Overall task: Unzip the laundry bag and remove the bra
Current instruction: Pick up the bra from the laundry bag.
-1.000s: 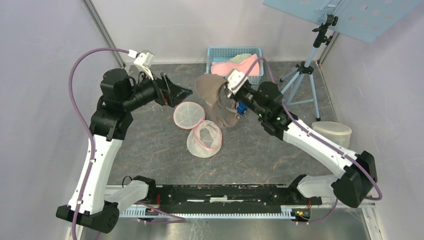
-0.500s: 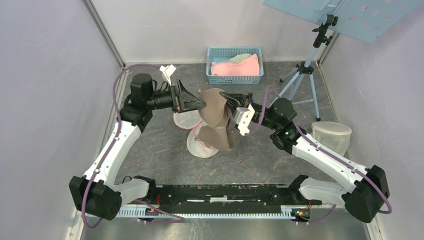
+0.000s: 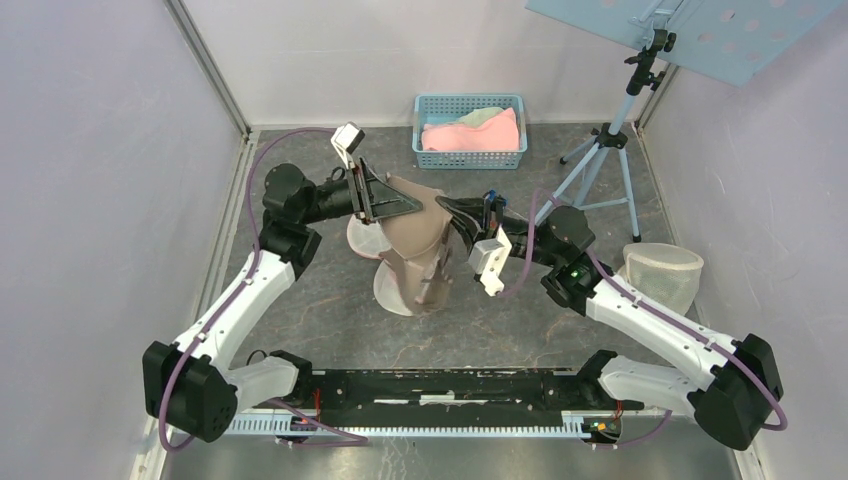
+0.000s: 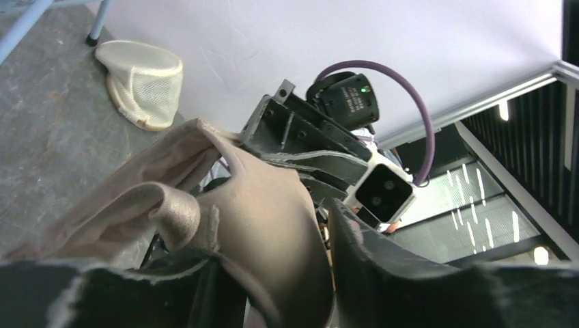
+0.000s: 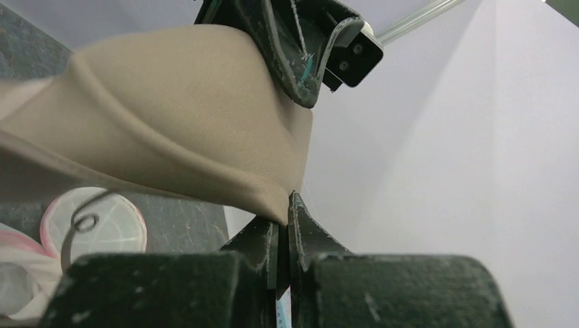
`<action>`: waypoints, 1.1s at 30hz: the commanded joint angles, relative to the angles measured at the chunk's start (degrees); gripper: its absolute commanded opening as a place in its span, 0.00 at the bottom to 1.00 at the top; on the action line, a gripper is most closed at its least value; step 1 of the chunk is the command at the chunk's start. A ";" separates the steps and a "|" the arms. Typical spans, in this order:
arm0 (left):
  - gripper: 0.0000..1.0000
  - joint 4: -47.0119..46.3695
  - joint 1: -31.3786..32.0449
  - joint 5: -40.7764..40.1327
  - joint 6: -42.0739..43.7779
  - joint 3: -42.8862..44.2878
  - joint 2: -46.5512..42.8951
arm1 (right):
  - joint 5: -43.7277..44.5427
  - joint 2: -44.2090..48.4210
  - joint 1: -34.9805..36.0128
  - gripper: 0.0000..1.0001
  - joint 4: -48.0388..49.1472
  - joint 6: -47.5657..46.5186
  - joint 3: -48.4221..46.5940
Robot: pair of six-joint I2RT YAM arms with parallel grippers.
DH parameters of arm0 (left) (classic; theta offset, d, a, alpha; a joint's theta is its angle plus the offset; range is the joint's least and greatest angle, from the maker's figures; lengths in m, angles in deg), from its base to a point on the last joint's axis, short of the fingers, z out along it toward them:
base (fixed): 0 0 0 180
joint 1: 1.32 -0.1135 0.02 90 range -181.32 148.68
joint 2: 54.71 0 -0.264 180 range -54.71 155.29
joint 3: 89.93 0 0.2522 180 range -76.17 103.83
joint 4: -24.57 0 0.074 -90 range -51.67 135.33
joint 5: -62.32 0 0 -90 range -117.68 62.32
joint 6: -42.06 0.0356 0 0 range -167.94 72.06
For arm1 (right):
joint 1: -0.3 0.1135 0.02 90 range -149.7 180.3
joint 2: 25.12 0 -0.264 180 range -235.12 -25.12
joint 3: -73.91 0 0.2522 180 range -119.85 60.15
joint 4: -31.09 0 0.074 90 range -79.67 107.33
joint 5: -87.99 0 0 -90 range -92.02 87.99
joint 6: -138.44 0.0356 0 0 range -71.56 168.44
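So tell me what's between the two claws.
The tan bra hangs there: the right claw pinches its edge, and the left claw straddles a cup. The top external view shows it.

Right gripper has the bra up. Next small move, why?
Likely close the left gripper fully on the bra: its fingers straddle the cup but a pinch isn't clear, the right gripper pinches only one edge, and the bra hangs over the laundry bag.

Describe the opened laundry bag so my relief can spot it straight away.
From the blue basket at the back wall, come toward the arms to mid-table. The laundry bag lies there under the hanging tan bra. Unlike the cream mesh bag by the tripod, it is pink-trimmed and open.
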 commanded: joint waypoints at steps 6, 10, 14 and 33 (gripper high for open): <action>0.03 -23.42 -0.16 2.89 -7.81 2.08 0.00 | 3.78 2.48 0.36 0.71 3.49 4.29 0.09; 0.02 -27.16 -0.76 2.48 -7.29 3.17 -0.47 | 7.76 3.70 0.37 0.86 2.18 9.60 1.42; 0.02 -28.36 -0.81 0.31 -7.32 2.97 -0.86 | 8.91 4.27 0.33 0.87 1.94 17.24 2.12; 0.02 -30.78 -1.42 -2.39 -10.89 5.72 -1.47 | 22.63 -1.81 -0.47 0.11 5.71 26.65 3.71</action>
